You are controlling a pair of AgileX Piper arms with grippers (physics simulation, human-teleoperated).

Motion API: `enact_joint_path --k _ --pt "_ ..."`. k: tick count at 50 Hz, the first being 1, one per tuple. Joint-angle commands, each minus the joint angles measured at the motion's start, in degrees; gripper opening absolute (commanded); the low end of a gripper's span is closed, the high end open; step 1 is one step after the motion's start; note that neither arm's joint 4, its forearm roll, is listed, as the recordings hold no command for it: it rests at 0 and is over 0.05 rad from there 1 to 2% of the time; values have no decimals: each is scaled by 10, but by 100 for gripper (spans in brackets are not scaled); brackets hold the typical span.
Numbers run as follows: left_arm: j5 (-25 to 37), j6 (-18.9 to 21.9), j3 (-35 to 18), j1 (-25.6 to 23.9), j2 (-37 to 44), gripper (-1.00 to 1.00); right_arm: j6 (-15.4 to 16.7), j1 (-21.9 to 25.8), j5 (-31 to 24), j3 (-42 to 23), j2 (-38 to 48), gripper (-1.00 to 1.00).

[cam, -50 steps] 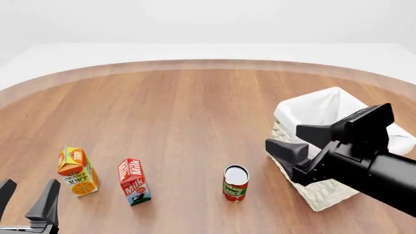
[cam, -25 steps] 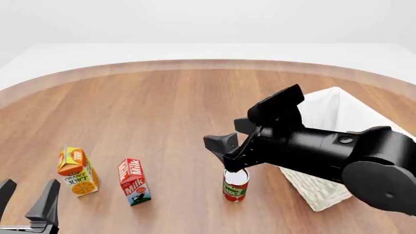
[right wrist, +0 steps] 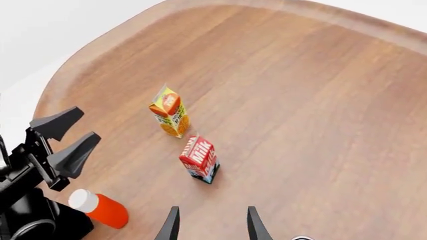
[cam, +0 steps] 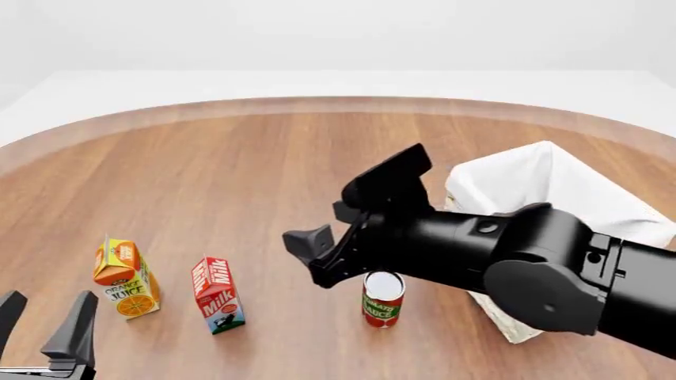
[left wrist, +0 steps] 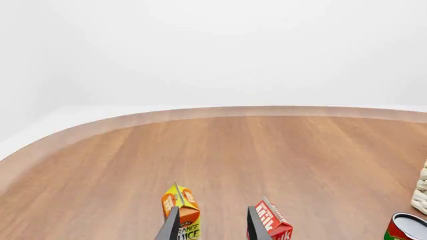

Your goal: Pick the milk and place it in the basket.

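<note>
Juice carton (cam: 125, 278) leftmost, milk (cam: 218, 295) just right, can (cam: 382, 298) further right, basket (cam: 549, 194) far right, behind can.

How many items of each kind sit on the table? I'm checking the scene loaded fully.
Cartons: 2, the milk and the orange juice carton
Cans: 1, the red can
Baskets: 1, the basket
Bottles: 1, the red white-capped bottle
Total: 5

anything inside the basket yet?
Only white cloth liner shows inside the basket. The right arm covers its near side, so that part is unknown. The milk stands on the table.
</note>
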State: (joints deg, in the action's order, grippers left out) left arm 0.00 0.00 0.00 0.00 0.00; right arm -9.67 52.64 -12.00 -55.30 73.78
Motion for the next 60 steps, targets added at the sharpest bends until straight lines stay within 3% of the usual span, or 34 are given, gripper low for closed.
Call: enact_joint_path --k 1,4,10,11,12,13,15,18,25,32,40,53,60 --pt "0 0 0 0 0 100 -1 5 4 -4 8 100" --pt "0 0 0 0 0 100 -1 5 4 -4 8 100" --pt "0 0 0 0 0 100 -55 10 38 -22 32 100" --pt "0 0 0 0 0 100 -46 -11 35 -20 25 100" --pt "0 0 0 0 0 100 -66 -21 45 -17 15 100" --pt "0 0 0 0 0 100 -56 -26 40 -23 21 100" --pt "0 0 0 0 0 100 -55 -17 42 -29 29 100" --pt "0 0 0 0 0 100 -95 -4 49 -33 39 100" --pt "0 0 0 0 0 100 -119 20 32 -75 79 100" --pt "0 0 0 0 0 100 -129 49 -4 -146 132 100" --pt "0 0 0 0 0 100 -122 50 -49 -202 179 100" --pt "0 0 0 0 0 100 -134 60 -107 -251 240 100" --pt "0 0 0 0 0 100 -144 73 -215 -371 288 100"
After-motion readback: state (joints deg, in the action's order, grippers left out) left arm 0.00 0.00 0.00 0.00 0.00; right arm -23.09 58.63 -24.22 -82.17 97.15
